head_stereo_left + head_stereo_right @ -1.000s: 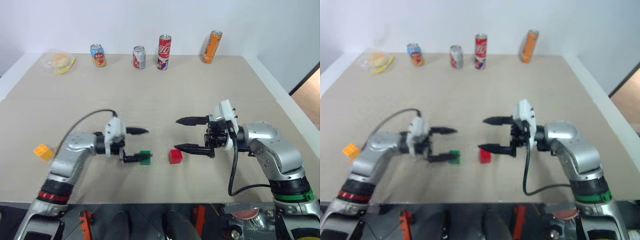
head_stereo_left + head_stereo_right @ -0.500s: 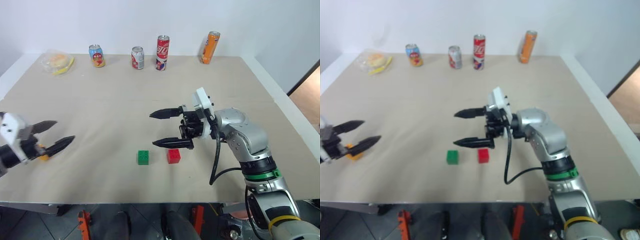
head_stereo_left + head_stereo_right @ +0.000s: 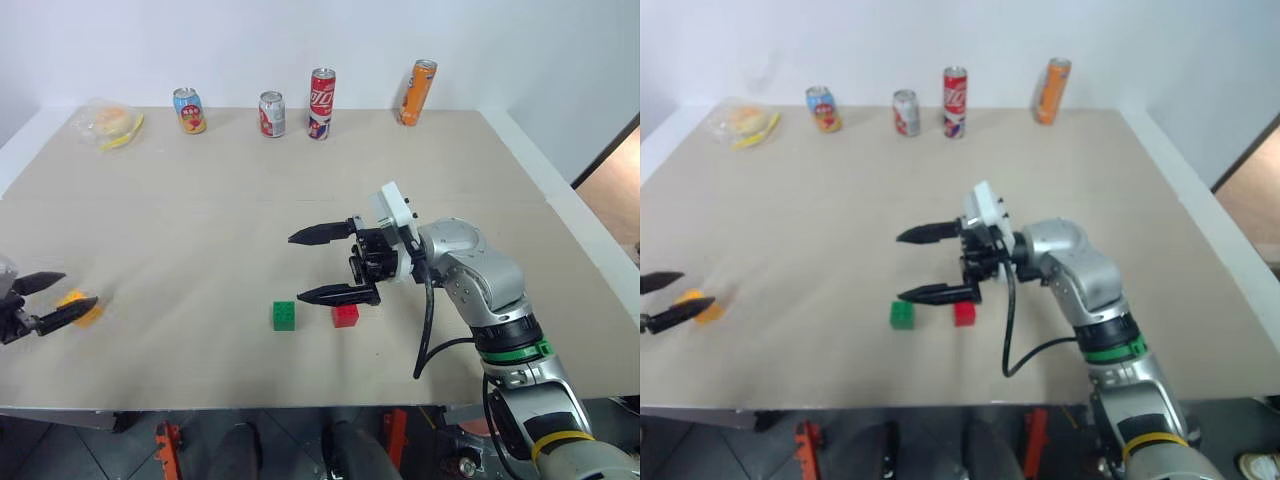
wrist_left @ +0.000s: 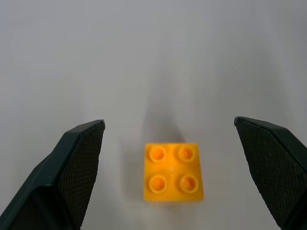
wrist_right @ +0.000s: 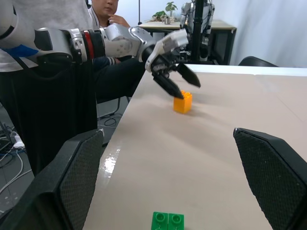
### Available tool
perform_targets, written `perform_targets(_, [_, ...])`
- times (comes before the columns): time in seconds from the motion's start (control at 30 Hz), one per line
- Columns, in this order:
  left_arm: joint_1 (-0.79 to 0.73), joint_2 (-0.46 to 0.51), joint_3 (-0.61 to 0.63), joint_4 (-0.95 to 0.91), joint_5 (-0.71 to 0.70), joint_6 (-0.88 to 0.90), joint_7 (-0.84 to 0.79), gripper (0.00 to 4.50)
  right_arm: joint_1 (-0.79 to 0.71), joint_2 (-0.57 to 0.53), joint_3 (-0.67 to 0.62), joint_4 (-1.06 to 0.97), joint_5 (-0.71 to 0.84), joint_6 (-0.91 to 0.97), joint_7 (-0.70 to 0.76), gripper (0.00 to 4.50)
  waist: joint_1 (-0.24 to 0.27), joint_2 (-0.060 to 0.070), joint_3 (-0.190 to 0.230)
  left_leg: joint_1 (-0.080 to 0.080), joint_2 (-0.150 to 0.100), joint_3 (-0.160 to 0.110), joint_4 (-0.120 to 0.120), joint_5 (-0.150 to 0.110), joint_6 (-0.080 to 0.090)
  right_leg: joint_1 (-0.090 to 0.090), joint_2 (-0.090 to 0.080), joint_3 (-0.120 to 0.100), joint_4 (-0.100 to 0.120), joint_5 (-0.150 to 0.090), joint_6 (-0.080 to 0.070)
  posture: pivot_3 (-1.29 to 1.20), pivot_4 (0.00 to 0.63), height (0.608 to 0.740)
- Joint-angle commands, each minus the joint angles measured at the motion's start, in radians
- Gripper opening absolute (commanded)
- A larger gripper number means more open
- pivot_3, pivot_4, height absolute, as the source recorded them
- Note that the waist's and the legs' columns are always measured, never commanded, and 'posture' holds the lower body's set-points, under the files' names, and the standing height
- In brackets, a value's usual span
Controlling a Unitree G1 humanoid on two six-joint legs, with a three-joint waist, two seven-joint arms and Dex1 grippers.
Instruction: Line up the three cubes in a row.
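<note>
Your left gripper (image 4: 168, 167) hangs over the yellow-orange cube (image 4: 173, 172) at the table's (image 3: 300, 190) left edge, fingers spread, touching nothing. Your right gripper (image 3: 320, 265) points left, spread wide above the green cube (image 3: 284, 315) and red cube (image 3: 346, 315); its lower finger hides part of the red cube.

Three small studded plastic bricks lie on the tan table, studs up.

Green brick (image 3: 284, 315): near the front centre, flat and square to the table edge.

Red brick (image 3: 346, 316): at 3 o'clock of the green one, near it with a gap wider than a brick, level with it.

Yellow-orange brick (image 4: 172, 172): four studs on top, flat, well apart from the pair at their 9 o'clock, near the table's left edge.
</note>
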Motion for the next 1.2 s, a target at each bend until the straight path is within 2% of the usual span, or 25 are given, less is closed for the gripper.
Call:
perform_targets(0.03, [-0.025,0.02,-0.039,0.052,0.039,-0.056,-0.015,4.48,0.003,-0.007,-0.026,-0.05,0.016,0.006,-0.012,4.5,0.0,-0.001,0.0,0.0,0.0,0.001,0.0,0.0,0.0,-0.001,0.0,0.001,0.001,0.0,0.0,0.0,0.15,0.74])
perform_targets(0.17, [-0.06,0.014,-0.078,0.095,0.052,-0.077,-0.024,4.48,0.009,-0.012,-0.029,-0.062,0.018,0.012,-0.021,4.5,0.0,-0.001,0.0,-0.003,0.001,0.002,0.001,0.0,0.0,-0.007,0.002,0.001,0.006,0.001,-0.001,0.0,0.15,0.74])
perform_targets(0.37, [-0.099,0.017,-0.111,0.148,0.068,-0.1,-0.027,2.78,0.016,-0.021,-0.035,-0.083,0.027,0.024,-0.032,4.5,-0.001,-0.001,0.0,-0.003,0.002,0.002,0.0,0.0,0.0,-0.008,0.003,0.002,0.006,0.001,-0.001,0.0,0.15,0.74])
perform_targets(0.5, [-0.103,0.023,-0.12,0.166,0.073,-0.109,-0.029,1.37,0.021,-0.024,-0.041,-0.097,0.042,0.039,-0.035,4.5,-0.001,-0.001,0.0,-0.003,0.003,0.003,0.0,0.0,0.0,-0.008,0.003,0.003,0.006,0.001,-0.001,0.0,0.15,0.74])
perform_targets(0.73, [-0.098,0.02,-0.113,0.148,0.063,-0.117,-0.038,1.39,0.019,-0.027,-0.039,-0.095,0.048,0.042,-0.036,4.5,-0.001,-0.001,0.0,-0.003,0.003,0.004,0.001,0.0,0.0,-0.008,0.004,0.003,0.006,0.002,-0.001,0.0,0.15,0.74])
perform_targets(0.9, [-0.096,-0.003,-0.136,-0.105,-0.031,0.016,-0.078,1.39,0.015,-0.053,-0.054,-0.091,0.058,0.049,-0.024,4.5,0.002,-0.001,-0.001,-0.004,0.003,0.004,0.001,0.0,0.0,-0.008,0.003,0.003,0.007,0.001,-0.001,0.0,0.15,0.74])
perform_targets(1.07, [-0.165,-0.034,-0.273,-0.323,-0.055,0.127,-0.107,1.39,0.013,-0.102,-0.063,-0.075,0.047,0.068,-0.029,4.5,0.002,-0.001,-0.001,-0.004,0.002,0.004,0.002,0.0,-0.001,-0.007,0.003,0.005,0.006,0.002,0.001,0.0,0.15,0.74])
perform_targets(1.2, [-0.284,-0.075,-0.428,-0.363,-0.007,0.117,-0.161,1.39,0.021,-0.133,-0.075,-0.076,0.03,0.064,-0.04,4.5,-0.001,-0.001,-0.001,-0.003,0.002,0.005,0.003,0.001,0.0,-0.007,0.006,0.008,0.007,0.003,0.002,0.0,0.15,0.74])
